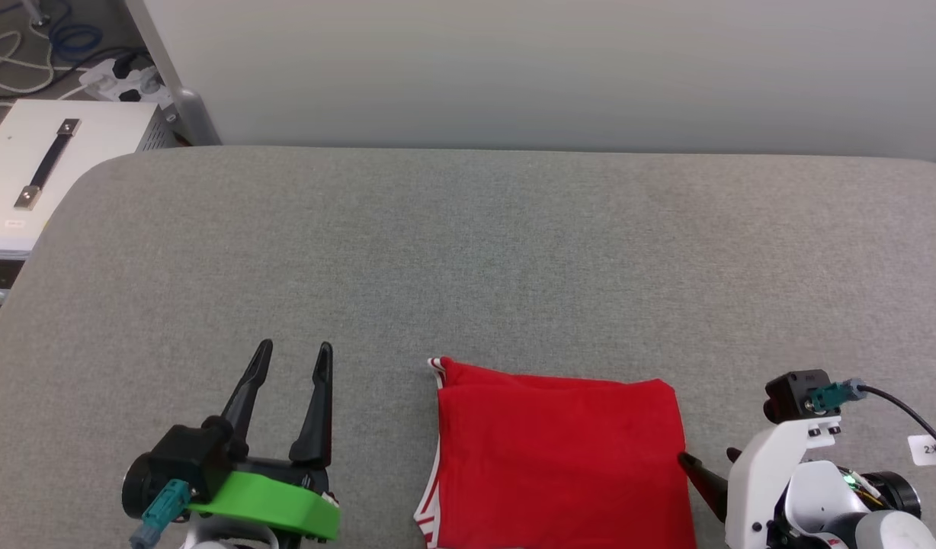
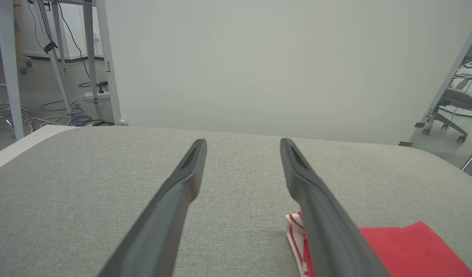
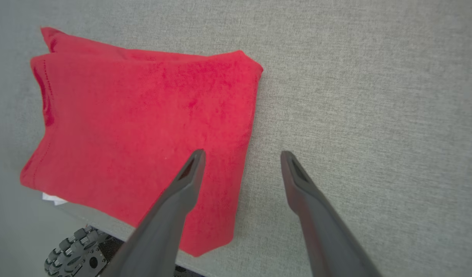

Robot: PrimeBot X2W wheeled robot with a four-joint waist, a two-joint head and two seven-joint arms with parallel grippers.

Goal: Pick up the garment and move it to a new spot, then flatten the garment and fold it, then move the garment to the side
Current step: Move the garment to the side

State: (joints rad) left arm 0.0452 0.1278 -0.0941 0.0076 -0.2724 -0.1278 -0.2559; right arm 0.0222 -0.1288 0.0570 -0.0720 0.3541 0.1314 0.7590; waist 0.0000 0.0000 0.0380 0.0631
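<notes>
The right claw [image 1: 706,457] is held open with nothing between its fingers, and the garment [image 1: 559,457] is found immediately to its left. Seen along the fingers, the folded right edge runs roughly parallel to them, with one tip over red cloth and the other over the grey surface [image 1: 468,252]. The left claw [image 1: 295,347], likewise spread and empty, is set well apart from the side with the striped trim [image 1: 435,366], so the right arm is judged nearer; the garment is seen as a neat red rectangle, print hidden, at the surface's near edge.
</notes>
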